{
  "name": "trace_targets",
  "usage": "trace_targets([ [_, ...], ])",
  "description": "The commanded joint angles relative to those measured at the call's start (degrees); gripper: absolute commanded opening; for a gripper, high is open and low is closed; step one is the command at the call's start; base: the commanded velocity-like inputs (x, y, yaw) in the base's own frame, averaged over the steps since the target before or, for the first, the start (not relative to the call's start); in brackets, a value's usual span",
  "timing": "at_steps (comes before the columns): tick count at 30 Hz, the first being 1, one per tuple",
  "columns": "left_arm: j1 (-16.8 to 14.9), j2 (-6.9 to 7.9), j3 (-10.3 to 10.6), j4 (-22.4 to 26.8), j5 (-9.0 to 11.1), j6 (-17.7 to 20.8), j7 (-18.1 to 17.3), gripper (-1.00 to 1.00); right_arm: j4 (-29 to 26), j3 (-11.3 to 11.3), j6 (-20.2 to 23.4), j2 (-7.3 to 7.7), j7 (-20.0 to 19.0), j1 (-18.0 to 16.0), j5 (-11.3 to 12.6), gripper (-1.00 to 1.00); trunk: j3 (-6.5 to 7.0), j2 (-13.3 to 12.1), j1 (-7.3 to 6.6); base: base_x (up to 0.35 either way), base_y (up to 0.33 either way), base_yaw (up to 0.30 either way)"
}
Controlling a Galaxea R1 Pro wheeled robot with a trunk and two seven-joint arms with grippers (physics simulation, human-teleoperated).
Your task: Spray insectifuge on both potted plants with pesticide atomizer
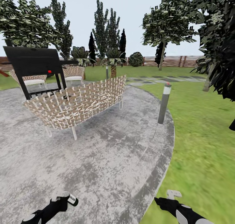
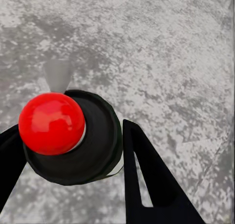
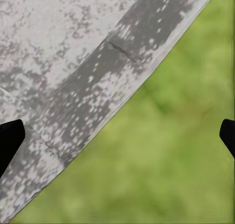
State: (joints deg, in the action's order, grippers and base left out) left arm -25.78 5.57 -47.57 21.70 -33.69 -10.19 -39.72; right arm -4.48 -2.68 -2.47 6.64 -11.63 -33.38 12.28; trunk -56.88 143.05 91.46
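L gripper (image 2: 68, 150) clenched on pesticide atomizer (image 2: 73, 136) | R gripper (image 3: 117, 136) fingers spread wide; over patio (image 3: 63, 52) edge/lawn (image 3: 161, 160)

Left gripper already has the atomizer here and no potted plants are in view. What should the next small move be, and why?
Probably turn the base or head to search for the plants. The left gripper is shut on the pesticide atomizer, so pickup looks done. The head view shows the stone patio, a wicker sofa, a lamp post and lawn. The right gripper is open.
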Motion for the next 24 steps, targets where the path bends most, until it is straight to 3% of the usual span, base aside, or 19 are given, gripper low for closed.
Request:
trace_targets([
  [1, -0.06, -0.04, -0.51, 0.02, -0.59, -0.27, -0.27, -1.00, 0.07, -0.31, -0.18, 0.04, -0.24, -0.02, 0.55, 1.00, 0.05, 0.46, 0.73, 0.325, -0.105, 0.000],
  [15, -0.06, 0.06, -0.51, 0.01, -0.59, -0.27, -0.27, -1.00, 0.08, -0.31, -0.17, -0.02, -0.24, -0.02, 0.47, 1.00, 0.05, 0.46, 0.73, 0.330, -0.066, -0.001],
  [24, -0.06, 0.14, -0.56, 0.01, -0.59, -0.27, -0.27, -1.00, 0.08, -0.35, -0.16, -0.02, -0.24, -0.02, 0.47, 1.00, 0.16, 0.46, 0.73, 0.337, 0.000, -0.148],
])
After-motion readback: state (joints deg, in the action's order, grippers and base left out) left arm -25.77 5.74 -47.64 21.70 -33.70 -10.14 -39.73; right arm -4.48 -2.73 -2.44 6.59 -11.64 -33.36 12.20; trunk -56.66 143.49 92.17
